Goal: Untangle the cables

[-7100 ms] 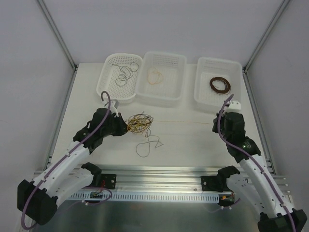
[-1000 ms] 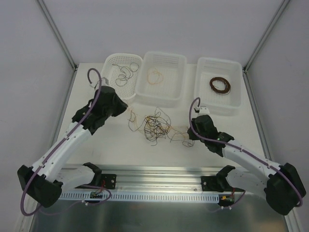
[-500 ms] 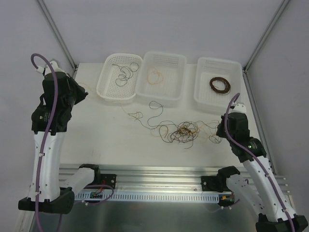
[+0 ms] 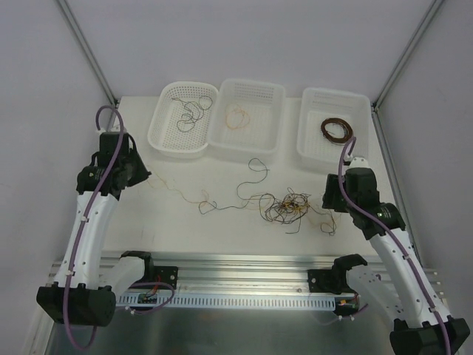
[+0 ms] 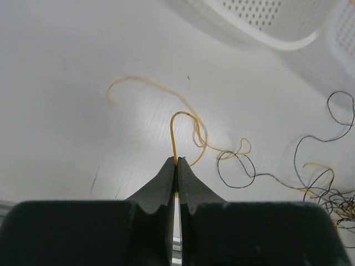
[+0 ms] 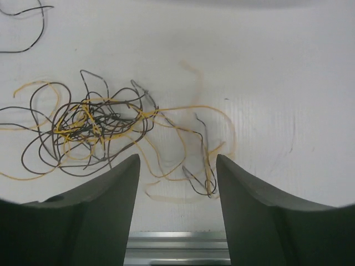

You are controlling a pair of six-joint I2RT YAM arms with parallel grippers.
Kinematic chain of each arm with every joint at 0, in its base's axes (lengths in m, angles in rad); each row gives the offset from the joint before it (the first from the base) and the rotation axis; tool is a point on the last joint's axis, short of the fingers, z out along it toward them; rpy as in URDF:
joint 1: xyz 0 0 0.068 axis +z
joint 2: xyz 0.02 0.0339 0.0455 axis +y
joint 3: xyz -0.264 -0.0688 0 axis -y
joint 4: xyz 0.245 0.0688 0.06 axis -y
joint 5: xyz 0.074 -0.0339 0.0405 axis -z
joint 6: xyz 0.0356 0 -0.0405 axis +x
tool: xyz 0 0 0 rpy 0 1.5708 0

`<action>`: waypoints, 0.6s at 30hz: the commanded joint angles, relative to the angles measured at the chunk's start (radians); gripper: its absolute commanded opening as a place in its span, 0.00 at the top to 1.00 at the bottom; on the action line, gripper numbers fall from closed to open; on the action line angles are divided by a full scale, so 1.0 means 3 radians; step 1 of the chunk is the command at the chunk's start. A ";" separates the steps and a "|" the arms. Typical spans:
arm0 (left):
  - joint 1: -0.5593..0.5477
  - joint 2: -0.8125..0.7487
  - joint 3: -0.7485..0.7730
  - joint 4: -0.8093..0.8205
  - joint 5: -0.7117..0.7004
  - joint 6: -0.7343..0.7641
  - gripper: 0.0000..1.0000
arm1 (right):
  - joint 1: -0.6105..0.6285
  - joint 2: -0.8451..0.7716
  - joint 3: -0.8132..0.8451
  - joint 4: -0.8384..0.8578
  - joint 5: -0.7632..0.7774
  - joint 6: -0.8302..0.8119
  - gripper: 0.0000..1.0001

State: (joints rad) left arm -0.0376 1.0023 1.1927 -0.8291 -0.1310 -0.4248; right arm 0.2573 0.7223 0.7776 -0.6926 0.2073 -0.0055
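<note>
Cables (image 4: pixel 284 207) in a loose knot, left tool (image 5: pixel 176 162) pinching an orange-yellow strand (image 5: pixel 173 133) — right tool (image 6: pixel 177 160) wide open above it.

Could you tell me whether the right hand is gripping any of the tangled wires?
No, the right hand has its fingers apart, and the tangled wires lie loose on the table below the gap.
</note>
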 commanded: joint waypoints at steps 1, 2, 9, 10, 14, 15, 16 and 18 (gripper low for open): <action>0.0013 -0.0140 -0.0471 0.0186 0.0543 -0.0067 1.00 | 0.0123 0.0026 0.0000 0.0084 -0.0516 -0.0180 0.38; 0.0013 -0.0186 -0.0544 0.0222 0.0630 -0.0072 1.00 | 0.0195 0.0031 0.0036 0.0140 -0.0568 -0.0227 0.31; 0.0013 -0.0324 -0.0876 0.0360 0.0713 0.0045 1.00 | 0.1212 0.0638 0.0572 0.0340 -0.0931 -0.0523 0.21; 0.0013 -0.0339 -0.0902 0.0376 0.0713 0.0056 1.00 | 0.1471 0.0751 0.0624 0.0391 -0.0916 -0.0564 0.21; 0.0013 -0.0452 -0.1020 0.0422 0.0698 0.0076 1.00 | 0.1974 0.1482 0.1016 0.0620 -0.0855 -0.0855 0.20; 0.0013 -0.0477 -0.1056 0.0427 0.0693 0.0076 1.00 | 0.2046 0.1772 0.1079 0.0667 -0.0915 -0.0927 0.21; 0.0018 -0.0518 -0.1071 0.0432 0.0687 0.0071 1.00 | 0.2163 0.1942 0.1145 0.0728 -0.0931 -0.0963 0.21; 0.0013 -0.0549 -0.1087 0.0432 0.0687 0.0071 1.00 | 0.2246 0.2203 0.1303 0.0912 -0.0982 -0.1009 0.22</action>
State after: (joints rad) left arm -0.0376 0.8661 0.8783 -0.7303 0.0525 -0.4213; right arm 0.8925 1.3033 1.0966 -0.5064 -0.0437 -0.2352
